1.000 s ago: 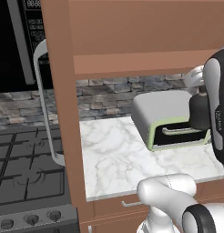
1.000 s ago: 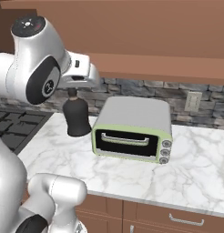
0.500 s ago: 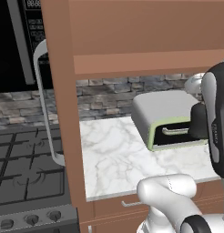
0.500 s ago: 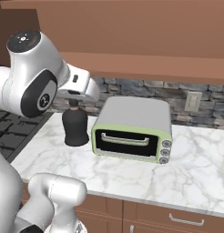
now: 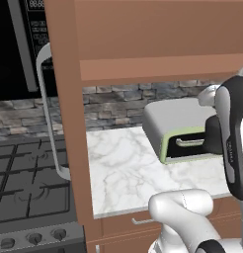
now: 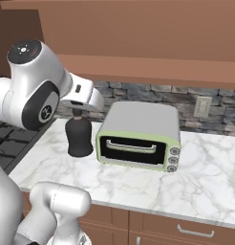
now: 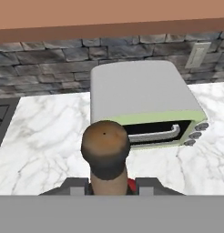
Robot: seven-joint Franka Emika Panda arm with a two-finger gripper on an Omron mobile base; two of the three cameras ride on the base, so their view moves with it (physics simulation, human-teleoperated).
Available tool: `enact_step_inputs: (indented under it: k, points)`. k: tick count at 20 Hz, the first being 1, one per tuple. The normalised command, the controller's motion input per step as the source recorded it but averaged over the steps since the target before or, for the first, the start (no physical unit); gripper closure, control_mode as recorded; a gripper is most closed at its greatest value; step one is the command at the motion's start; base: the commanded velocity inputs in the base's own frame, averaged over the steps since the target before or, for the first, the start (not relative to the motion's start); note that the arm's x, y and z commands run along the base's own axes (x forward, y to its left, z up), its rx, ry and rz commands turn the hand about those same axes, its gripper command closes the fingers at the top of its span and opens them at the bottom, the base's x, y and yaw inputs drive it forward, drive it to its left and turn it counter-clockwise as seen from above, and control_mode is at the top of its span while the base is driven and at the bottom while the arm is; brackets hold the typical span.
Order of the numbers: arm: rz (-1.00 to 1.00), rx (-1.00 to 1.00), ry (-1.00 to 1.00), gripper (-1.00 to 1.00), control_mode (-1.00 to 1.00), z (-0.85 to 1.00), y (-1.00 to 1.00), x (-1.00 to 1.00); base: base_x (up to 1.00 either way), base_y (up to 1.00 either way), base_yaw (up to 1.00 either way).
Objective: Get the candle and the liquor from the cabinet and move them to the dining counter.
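Hand view: my fingers [image 7: 77, 185] stand part closed on either side of the bottle's neck, its brown stopper right in front of the lens.
Claw: my gripper [image 7: 109, 184] has hold of the liquor [image 6: 79, 137] by the neck, jaws narrowed to the neck's width.
Liquor: upright, black bell body, just left of the toaster oven [image 6: 138, 135] in the right base view, close to its green front corner and apart from it.
Contact below: bottle base hangs in the air, well clear of the worktop [image 6: 196, 186].
Toaster oven: on the worktop, door shut, bar handle across the front, three knobs at its right end; stone backsplash [image 7: 45, 63] behind it.
Cabinet: brown underside [image 6: 153, 72] runs above the toaster oven; an open door [image 5: 69, 123] stands well left of the oven in the left base view.
Stove: black grates [image 5: 24, 188] left of that door.
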Motion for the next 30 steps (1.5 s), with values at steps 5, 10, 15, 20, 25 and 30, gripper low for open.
enact_step_inputs:
  k: [5, 10, 15, 20, 25, 30]
  points:
    - [0.02, 0.00, 0.00, 1.00, -1.00, 0.00, 0.01, 0.00, 0.00, 0.00, 0.00]
    - [0.01, 0.00, 0.00, 1.00, 1.00, 0.00, 0.02, 0.00, 0.00, 0.00, 0.00]
    - [0.00, 0.00, 0.00, 1.00, 1.00, 0.00, 0.00, 0.00, -0.57, -0.10, -0.06]
    - [0.00, 0.00, 0.00, 1.00, 1.00, 0.00, 0.00, 0.00, -0.89, -0.49, -0.42]
    - [0.00, 0.00, 0.00, 1.00, 1.00, 0.00, 0.00, 0.00, -0.43, -0.32, -0.81]
    - [0.00, 0.00, 0.00, 1.00, 1.00, 0.00, 0.00, 0.00, -0.03, 0.00, -1.00]
